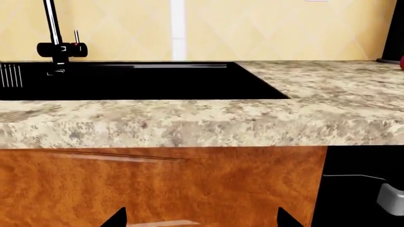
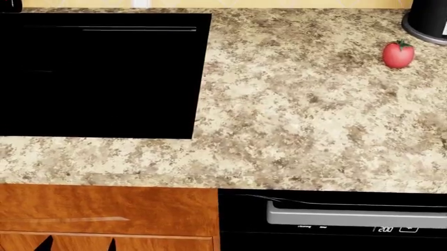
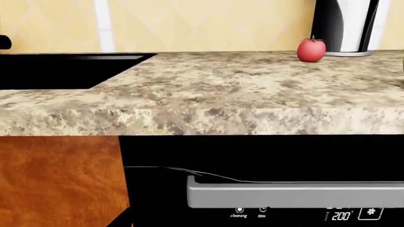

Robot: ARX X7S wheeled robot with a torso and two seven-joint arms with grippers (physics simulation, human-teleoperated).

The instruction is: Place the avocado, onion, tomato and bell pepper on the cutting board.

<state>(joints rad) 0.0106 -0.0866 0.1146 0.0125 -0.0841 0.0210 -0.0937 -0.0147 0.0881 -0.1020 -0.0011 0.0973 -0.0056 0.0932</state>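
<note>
The tomato (image 2: 398, 55) is the only task item in view: round, glossy red, upright with its green calyx and short stem on top. It sits on the speckled counter (image 2: 300, 115) toward the back, at the robot's right, touching nothing.

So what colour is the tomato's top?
Green calyx on the red tomato, clearest in the right wrist view.
</note>
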